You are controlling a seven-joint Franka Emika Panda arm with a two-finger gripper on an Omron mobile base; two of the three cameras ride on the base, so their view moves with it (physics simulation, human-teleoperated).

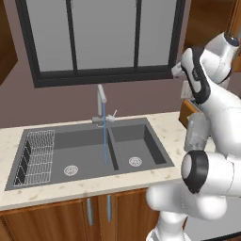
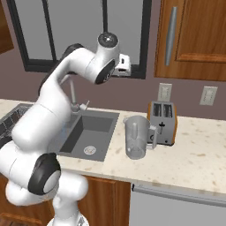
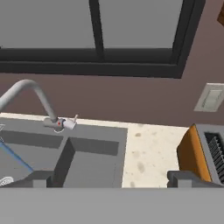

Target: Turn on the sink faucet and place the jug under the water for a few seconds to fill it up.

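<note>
Water (image 1: pixel 104 141) runs in a thin blue line from the faucet (image 1: pixel 100 106) into the sink (image 1: pixel 89 157), at centre of the left base view. Right base view adds the jug (image 2: pixel 136 137), upright on the bench (image 2: pixel 185 159) at frame centre, just beside the toaster (image 2: pixel 162 122). My claw (image 3: pixel 107 179) hangs wide open and empty at the bottom of the hand view, its fingertips (image 3: pixel 37 178) over sink and bench.
</note>
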